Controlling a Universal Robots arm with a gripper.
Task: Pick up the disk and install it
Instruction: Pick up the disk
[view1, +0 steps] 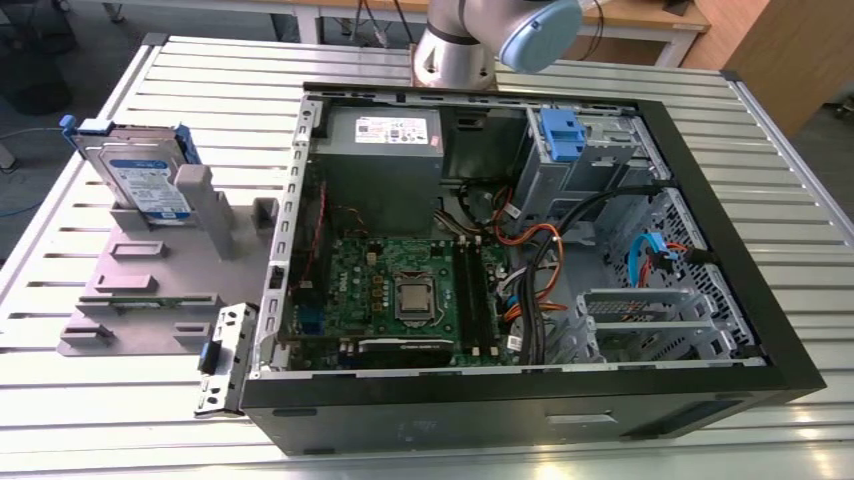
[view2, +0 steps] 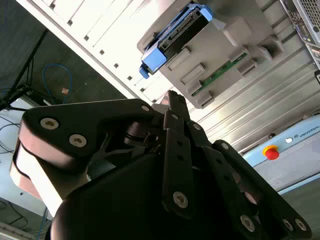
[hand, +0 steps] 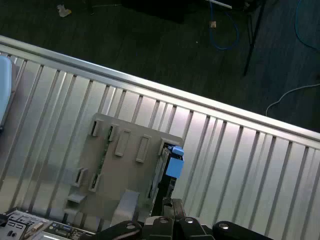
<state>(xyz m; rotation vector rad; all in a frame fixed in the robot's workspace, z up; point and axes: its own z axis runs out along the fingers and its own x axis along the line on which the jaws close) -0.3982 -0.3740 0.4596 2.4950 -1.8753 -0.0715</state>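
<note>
The disk (view1: 140, 175) stands on edge in a slot of the grey holder (view1: 147, 290) at the exterior view's left, silver with a blue-and-white label and a blue carrier. In both wrist views it shows from above, disk (view2: 180, 32) and disk (hand: 167, 167), with its blue end tab (hand: 174, 162) facing the table's edge. My gripper (view2: 173, 100) hangs well above the holder, shut with nothing between its fingers. In the first wrist view the gripper (hand: 172, 202) lines up just beside the disk's end.
The open computer case (view1: 534, 400) lies at the exterior view's right, with the power supply (view1: 380, 150), motherboard (view1: 400, 290), cables and a blue drive bay (view1: 561, 135). A metal bracket (view1: 224, 355) leans by the case. A green memory stick (view2: 220, 75) sits in the holder.
</note>
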